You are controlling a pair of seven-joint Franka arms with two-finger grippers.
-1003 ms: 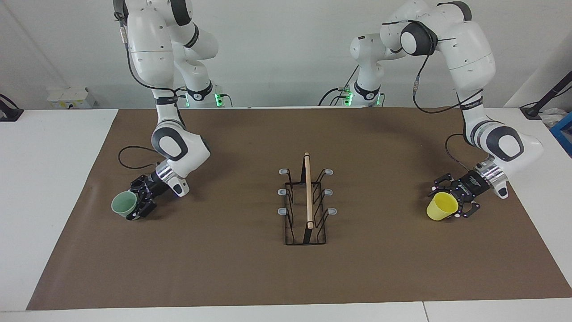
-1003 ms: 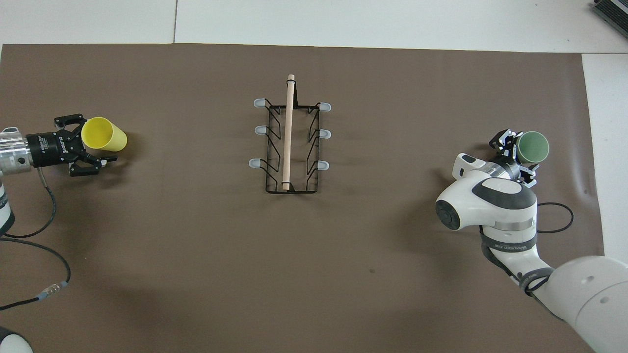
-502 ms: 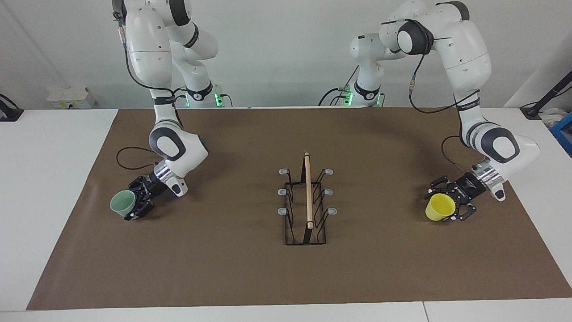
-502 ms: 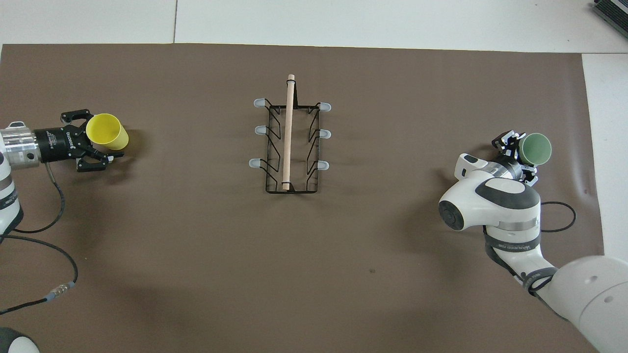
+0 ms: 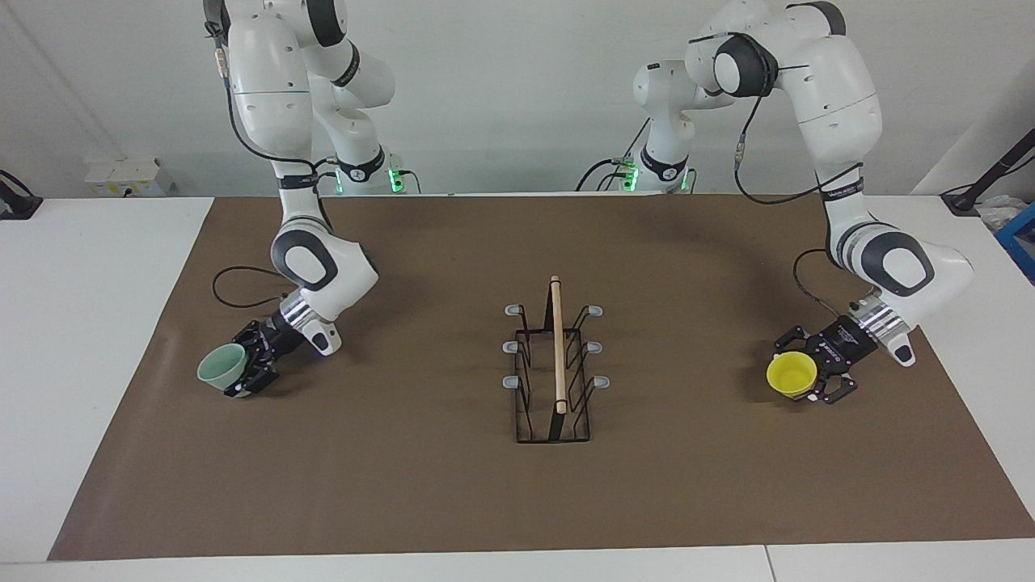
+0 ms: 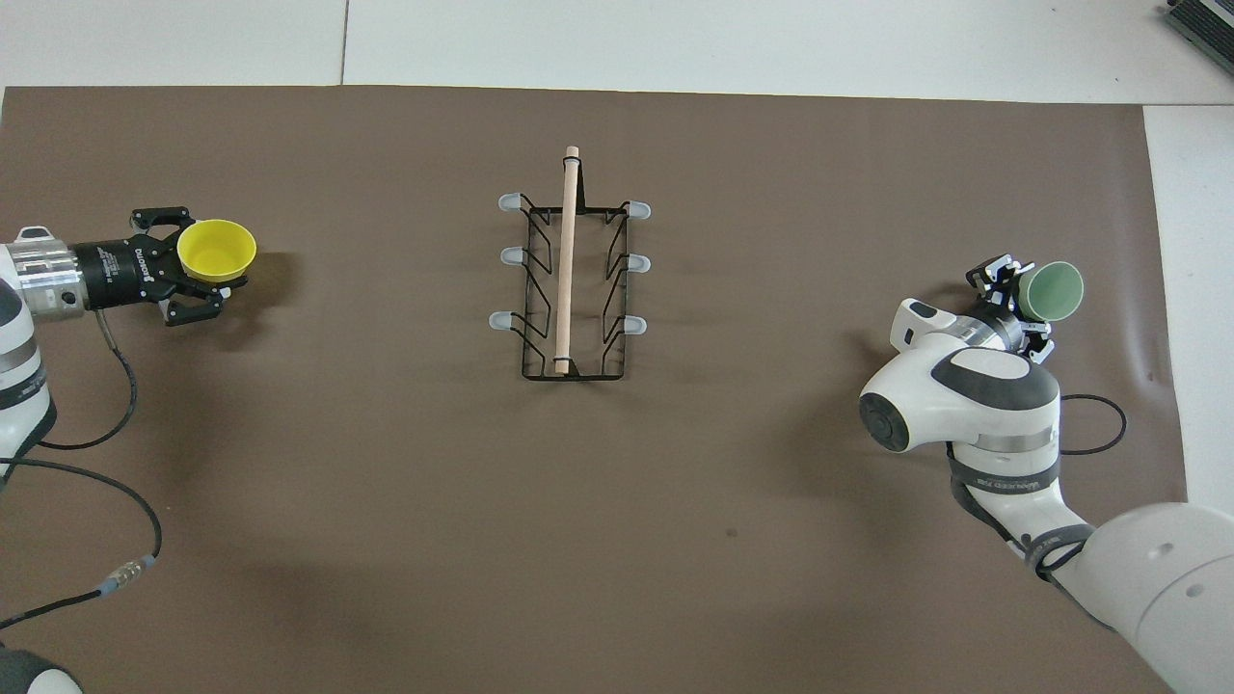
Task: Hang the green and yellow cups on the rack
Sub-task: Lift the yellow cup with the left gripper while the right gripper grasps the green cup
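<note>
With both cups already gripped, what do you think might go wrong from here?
1. Each hand pinches its cup only by the sides, so the yellow cup in the left hand or the green cup in the right hand may slip.
2. The rack is narrow and light-looking; pushing a cup onto a prong might shift it.

Small white lettering marks the left gripper (image 6: 198, 280) body and both arms' wrist bands — none legible.

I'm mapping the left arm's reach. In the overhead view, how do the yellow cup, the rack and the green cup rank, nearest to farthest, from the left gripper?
1. yellow cup: in the left gripper, at the left arm's end of the table.
2. rack: mid-table.
3. green cup: at the right arm's end, in the right gripper.
</note>
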